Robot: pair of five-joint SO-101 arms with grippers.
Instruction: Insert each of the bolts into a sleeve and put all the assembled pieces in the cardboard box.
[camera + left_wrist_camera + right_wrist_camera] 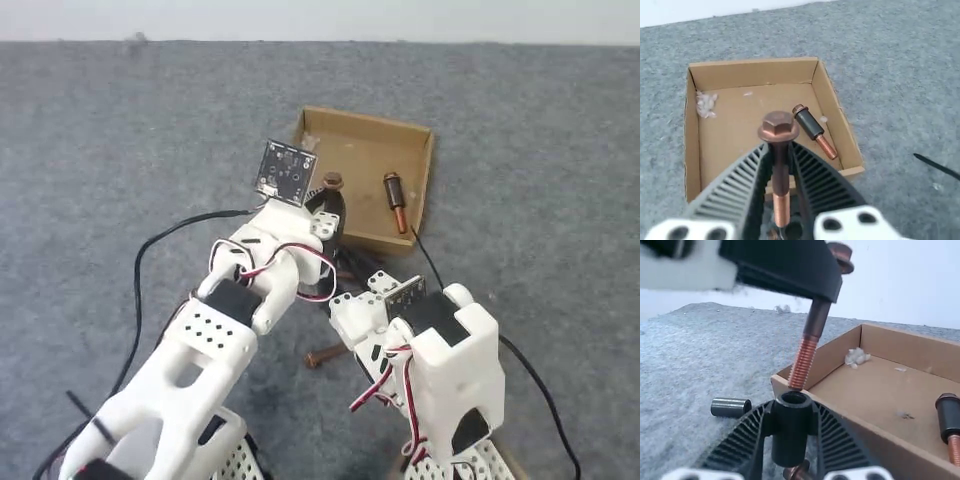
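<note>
— Where is the bolt from the right pincer (791, 408)?
— Just above it; that pincer is clamped on a sleeve (791, 435) standing upright, mouth up; the bolt (807, 347) hangs thread-down, slightly tilted, its tip close over the mouth, not yet in; the left pincer (776, 150) grips its shank below the head.
— And beyond?
— The cardboard box (890, 340), with one assembled piece (812, 129) lying inside.

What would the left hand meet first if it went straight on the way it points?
Probably the cardboard box floor, beside the assembled piece lying there; the left hand, shut on a bolt, points into it. Depth is unclear.
</note>
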